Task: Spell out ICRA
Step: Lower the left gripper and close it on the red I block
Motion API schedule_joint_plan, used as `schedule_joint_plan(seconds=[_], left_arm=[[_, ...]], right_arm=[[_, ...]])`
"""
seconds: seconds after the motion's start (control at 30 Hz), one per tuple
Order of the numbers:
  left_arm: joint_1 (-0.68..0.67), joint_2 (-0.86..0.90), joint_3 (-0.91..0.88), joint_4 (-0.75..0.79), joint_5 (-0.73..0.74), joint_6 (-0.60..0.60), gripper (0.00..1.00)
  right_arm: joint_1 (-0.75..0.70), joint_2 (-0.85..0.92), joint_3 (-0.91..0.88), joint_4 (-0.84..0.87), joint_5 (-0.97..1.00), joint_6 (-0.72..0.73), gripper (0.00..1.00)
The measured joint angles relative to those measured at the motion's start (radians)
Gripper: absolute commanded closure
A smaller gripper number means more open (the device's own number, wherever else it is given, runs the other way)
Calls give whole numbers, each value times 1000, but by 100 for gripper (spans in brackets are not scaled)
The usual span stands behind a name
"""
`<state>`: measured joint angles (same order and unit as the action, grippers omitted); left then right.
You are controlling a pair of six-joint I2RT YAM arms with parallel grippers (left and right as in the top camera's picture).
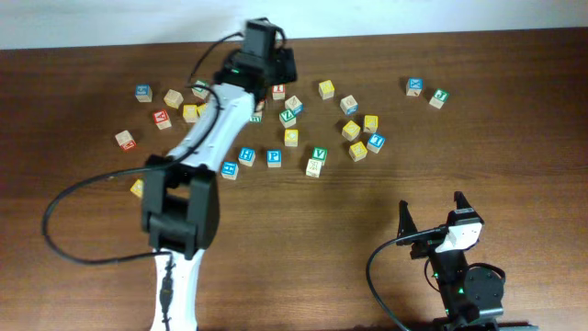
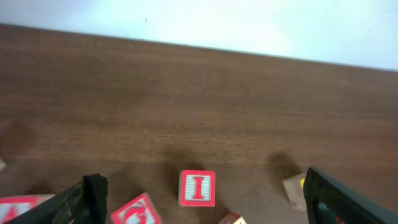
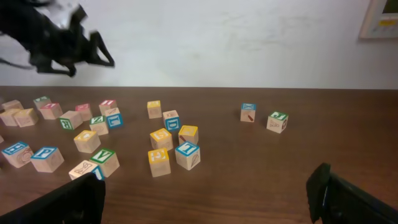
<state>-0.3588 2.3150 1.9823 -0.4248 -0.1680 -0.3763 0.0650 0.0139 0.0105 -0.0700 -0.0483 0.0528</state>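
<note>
While left claw (image 2: 202, 182) gapes, I cube (image 2: 197, 188) sits between.

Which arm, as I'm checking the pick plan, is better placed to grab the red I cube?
Left. The left pincer, open, is centred on the red I cube just ahead; the right pincer sits far from every cube.

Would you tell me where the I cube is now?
Left wrist view, bottom centre: the I cube sits between the fingers of the open left gripper, a red cube beside it.
</note>
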Motion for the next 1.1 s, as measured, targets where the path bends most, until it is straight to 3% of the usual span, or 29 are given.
schedule_joint_plan(seconds=[0.27, 0.4, 0.67, 1.1], left_arm=[[-36, 113, 0, 49, -92, -10, 30], [-35, 150, 0, 79, -98, -9, 26], [-35, 166, 0, 116, -76, 55, 32], [-35, 160, 0, 74, -159, 77, 19]], right_arm=[[0, 0, 0, 0, 0, 0, 2], [0, 0, 0, 0, 0, 0, 2], [0, 0, 0, 0, 0, 0, 2], [0, 0, 0, 0, 0, 0, 2]])
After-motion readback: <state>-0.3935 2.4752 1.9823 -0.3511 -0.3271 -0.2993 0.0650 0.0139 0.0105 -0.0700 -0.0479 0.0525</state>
